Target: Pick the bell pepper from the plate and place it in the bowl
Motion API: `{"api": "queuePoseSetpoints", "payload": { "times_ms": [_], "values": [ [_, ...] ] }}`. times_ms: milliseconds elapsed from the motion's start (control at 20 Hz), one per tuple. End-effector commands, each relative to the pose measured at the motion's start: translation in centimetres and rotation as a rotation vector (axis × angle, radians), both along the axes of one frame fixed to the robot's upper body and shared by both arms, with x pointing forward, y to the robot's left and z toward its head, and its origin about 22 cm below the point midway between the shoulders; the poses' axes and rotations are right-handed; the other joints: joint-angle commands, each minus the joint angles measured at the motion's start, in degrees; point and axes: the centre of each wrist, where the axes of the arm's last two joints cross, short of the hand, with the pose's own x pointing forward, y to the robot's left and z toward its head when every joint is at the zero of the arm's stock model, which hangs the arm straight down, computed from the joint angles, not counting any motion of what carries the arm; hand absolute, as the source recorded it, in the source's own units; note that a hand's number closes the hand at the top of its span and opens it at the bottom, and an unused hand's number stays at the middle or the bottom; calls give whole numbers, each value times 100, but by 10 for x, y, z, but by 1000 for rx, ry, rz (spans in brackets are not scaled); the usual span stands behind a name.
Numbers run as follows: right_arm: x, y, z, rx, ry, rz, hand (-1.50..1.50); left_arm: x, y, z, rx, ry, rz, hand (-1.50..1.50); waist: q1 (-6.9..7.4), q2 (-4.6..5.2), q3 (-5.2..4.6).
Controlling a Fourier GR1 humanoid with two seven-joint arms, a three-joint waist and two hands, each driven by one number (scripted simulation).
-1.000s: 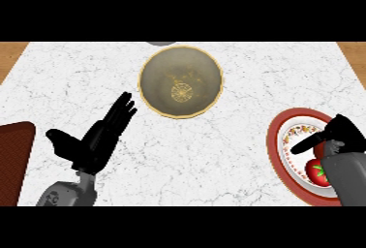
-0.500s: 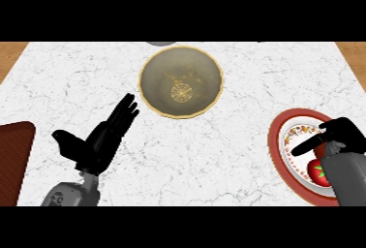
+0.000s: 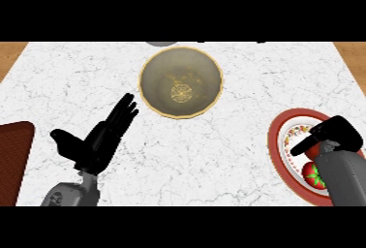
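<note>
The red bell pepper [image 3: 312, 175] lies on a red-rimmed white plate [image 3: 280, 127] at the right edge of the counter, and my right forearm covers part of it. My right hand [image 3: 334, 131] hovers over the plate just beyond the pepper. Its fingers point down and its thumb is spread to the left, with nothing in it. The tan bowl [image 3: 181, 83] with a gold pattern inside stands empty at the top centre. My left hand [image 3: 100, 138] rests open at the lower left, fingers up, away from both.
A dark brown board [image 3: 14, 162] sits at the left edge beside my left arm. A grey object [image 3: 163, 43] shows just past the bowl at the counter's far edge. Bare marble counter [image 3: 221, 155] lies between plate and bowl.
My right hand has tipped its fingers downward and sunk a little over the plate. The left hand has barely moved. The pepper has shifted a little.
</note>
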Motion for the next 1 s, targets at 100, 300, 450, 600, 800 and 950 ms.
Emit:
{"api": "queuePoseSetpoints", "payload": {
  "times_ms": [100,300,450,600,800,950],
  "values": [
    [1,26,3,-68,27,-49,150,-8,4,-4,6,-3,4,0,12,42,66],
    [-2,115,6,-120,-15,399,150,5,-7,-3,-13,0,-30,0,131,44,52],
    [-22,210,19,-87,-76,895,150,8,-20,6,4,-15,-104,0,782,66,47],
    [-50,271,36,-148,-128,1179,150,10,-26,6,-4,-7,-122,0,842,39,49],
    [-98,307,68,-119,-231,1335,150,11,-19,-2,15,-4,-62,0,399,4,60],
    [-130,320,98,-95,-307,1355,150,19,-10,7,19,-2,-41,0,243,2,61]
  ]
}}
